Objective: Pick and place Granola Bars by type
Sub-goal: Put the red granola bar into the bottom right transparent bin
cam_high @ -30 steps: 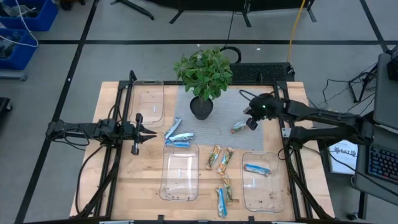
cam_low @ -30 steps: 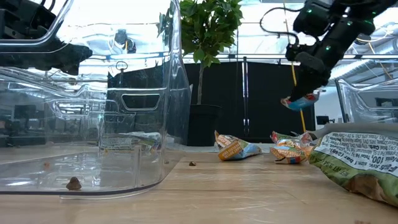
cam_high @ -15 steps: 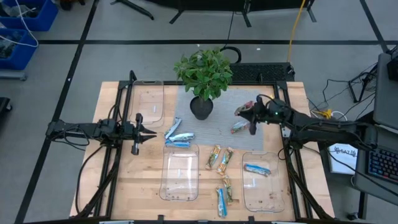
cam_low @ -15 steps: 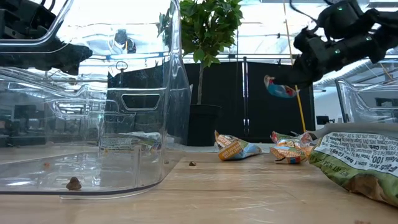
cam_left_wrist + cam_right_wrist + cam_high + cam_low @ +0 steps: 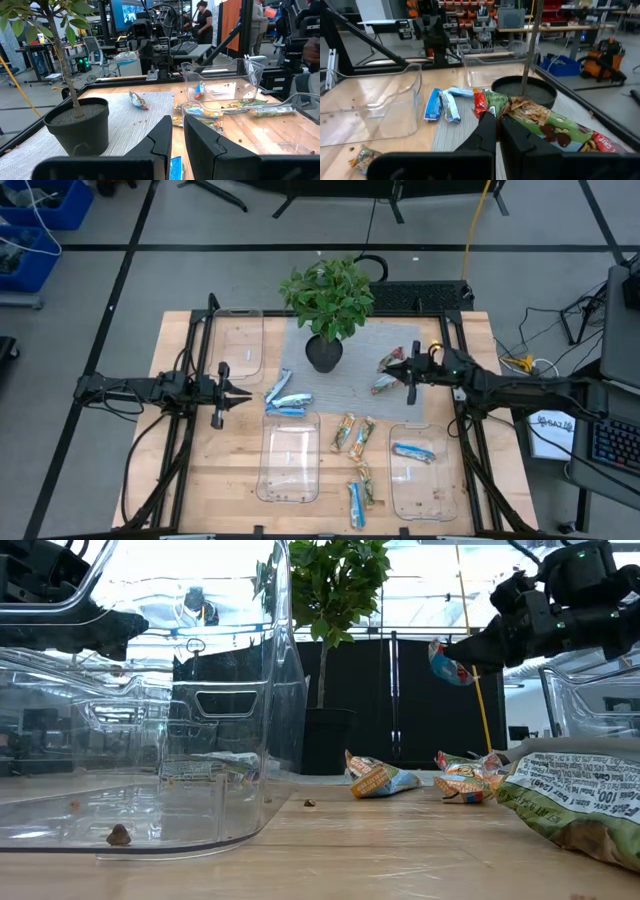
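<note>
High view, right hand (image 5: 407, 370): pinches a red-blue bar (image 5: 392, 360) in the air over the grey mat (image 5: 360, 360), between the potted plant (image 5: 328, 305) and the right edge of the surface (image 5: 230, 480).
High view, second bar: another red-blue bar (image 5: 383, 385) lies on the mat just below the held one.
High view, trays: the right tray (image 5: 437, 485) holds one blue-white bar (image 5: 413, 451); the middle tray (image 5: 290, 460) and the far-left tray (image 5: 240, 340) look without bars.
High view, loose bars: three blue-white bars (image 5: 282, 394) lie just beside the left hand (image 5: 240, 395); green-yellow-orange bars (image 5: 352, 432) lie between the middle and right trays.
High view, left hand: fingers nearly together, waiting at the left side of the surface.
Low view, held bar: the bar (image 5: 447, 662) hangs well above the surface from the tip of the right hand (image 5: 470, 645), long axis tilted downward.
Left wrist view: the fingers (image 5: 162, 137) stand nearly together, holding nothing.
Right wrist view: the fingers (image 5: 487, 131) close on the near end of the red-blue bar (image 5: 540, 120), whose long axis runs across the fingers.
Deciding relation: no tray yet holds a red-blue bar, so I judge the drop goes to an unfilled tray; both lie leftward of the hand, the middle one nearer.
</note>
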